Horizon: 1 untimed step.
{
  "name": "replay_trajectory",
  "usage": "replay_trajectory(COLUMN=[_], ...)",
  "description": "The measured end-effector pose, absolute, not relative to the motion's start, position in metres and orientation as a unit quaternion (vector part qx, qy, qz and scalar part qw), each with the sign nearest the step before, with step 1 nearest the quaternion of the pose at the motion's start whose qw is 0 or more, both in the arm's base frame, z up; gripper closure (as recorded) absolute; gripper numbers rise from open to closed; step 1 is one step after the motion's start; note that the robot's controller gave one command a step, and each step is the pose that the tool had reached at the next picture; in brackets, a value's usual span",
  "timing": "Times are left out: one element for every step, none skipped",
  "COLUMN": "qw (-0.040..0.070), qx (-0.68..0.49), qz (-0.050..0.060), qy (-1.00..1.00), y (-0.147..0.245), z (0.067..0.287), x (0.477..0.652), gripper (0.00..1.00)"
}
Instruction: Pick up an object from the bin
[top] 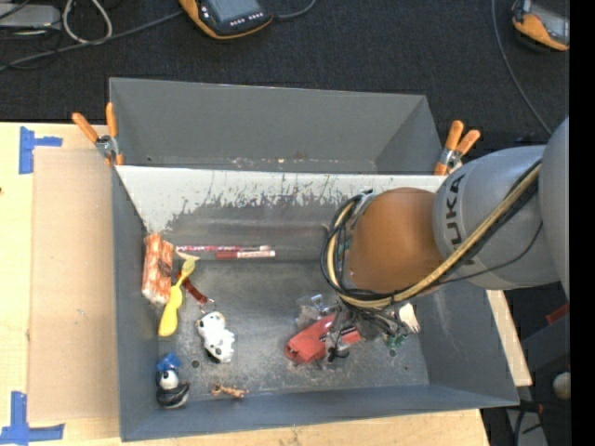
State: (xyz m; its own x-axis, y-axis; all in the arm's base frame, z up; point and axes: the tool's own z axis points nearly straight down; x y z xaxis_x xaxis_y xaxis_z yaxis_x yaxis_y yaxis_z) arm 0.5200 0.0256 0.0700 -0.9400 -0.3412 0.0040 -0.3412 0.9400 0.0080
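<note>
My gripper point(340, 334) hangs low in the bin's front right part, mostly hidden under the arm's orange cover. Its dark body sits right on top of a red, blocky plastic thing point(305, 346) lying on the bin floor, whose right end disappears beneath the gripper. A small grey-blue thing point(312, 307) lies just behind the red one. A small white and green piece point(405, 326) lies to the gripper's right.
Along the left side lie an orange packet point(154, 266), a yellow brush-like tool point(174, 303), a white black-spotted toy animal point(216, 334) and a small penguin figure point(170, 380). A red and white stick point(226, 251) rests near the back wall; a brown scrap point(228, 392) lies at the front.
</note>
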Motion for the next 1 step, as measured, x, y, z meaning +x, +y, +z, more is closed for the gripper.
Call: replay_trajectory(qw=[0.003], qx=[0.173], qz=[-0.004], qy=[-0.985], y=[0.0256], z=[0.0700], x=[0.5200], gripper=[1.00])
